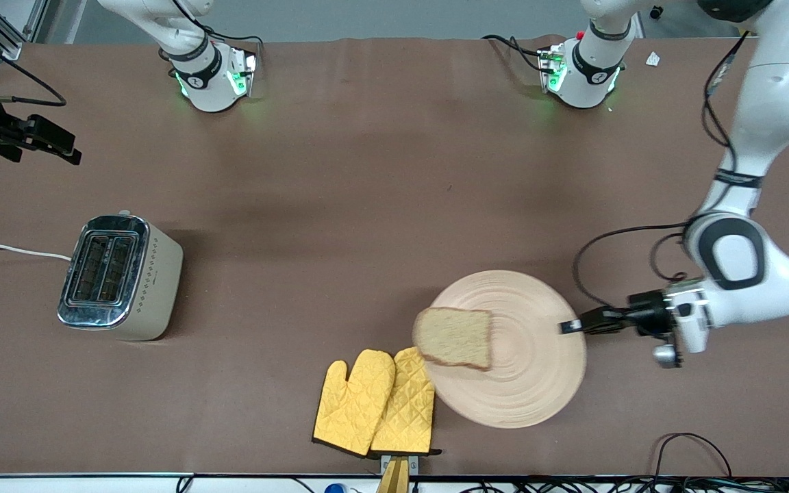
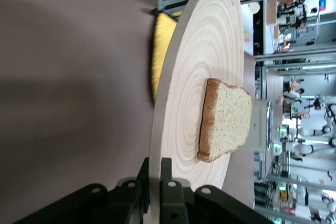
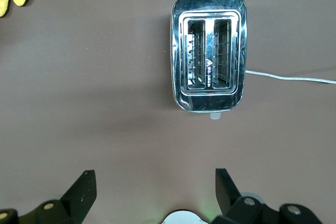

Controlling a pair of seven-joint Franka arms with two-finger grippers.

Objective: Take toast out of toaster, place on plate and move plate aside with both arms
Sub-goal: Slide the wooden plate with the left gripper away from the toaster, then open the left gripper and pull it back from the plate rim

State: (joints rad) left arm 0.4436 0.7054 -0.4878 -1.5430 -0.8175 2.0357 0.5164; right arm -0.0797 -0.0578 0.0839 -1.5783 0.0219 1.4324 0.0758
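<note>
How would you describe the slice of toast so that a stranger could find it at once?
Start from the round pale wooden plate, whose rim the left hand grips from the left arm's end of the table. On its edge toward the yellow quilted oven mitts lies the squarish light brown toast slice, the only bread, darker-crusted.

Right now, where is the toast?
The toast lies on the plate, near its rim above the oven mitts.

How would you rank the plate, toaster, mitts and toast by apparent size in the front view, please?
1. Plate
2. Toaster and mitts: these look alike, so no ranking between them.
3. Toast, lying on the plate.
</note>
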